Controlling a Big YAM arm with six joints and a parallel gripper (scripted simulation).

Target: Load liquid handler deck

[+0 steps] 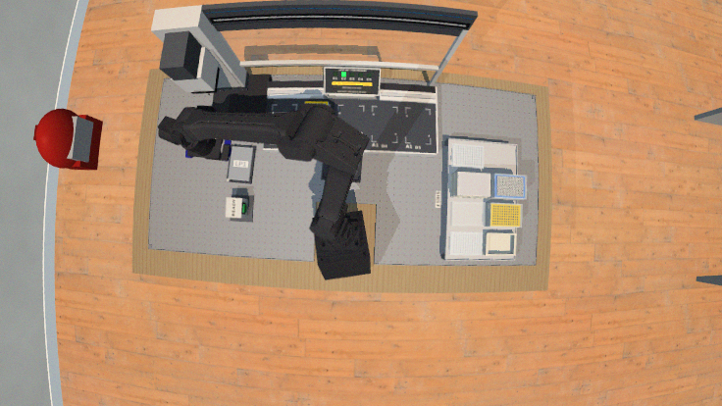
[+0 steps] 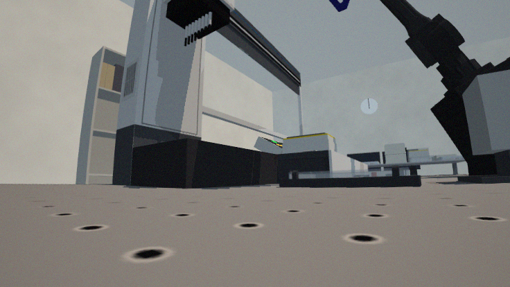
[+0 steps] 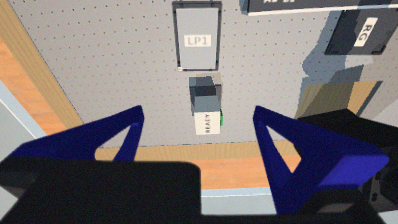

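jaws wide (empty) over ready key (image 3: pixel 207 123)

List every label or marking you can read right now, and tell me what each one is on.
"LP1": white label on the lid park plate.
"READY": white face of the key box.
"RG": white label on the dark regrip nest.
"A1": white engraving on the black deck; the slot names beside it are blurred.
Status screen and shelf tag: too small to read.
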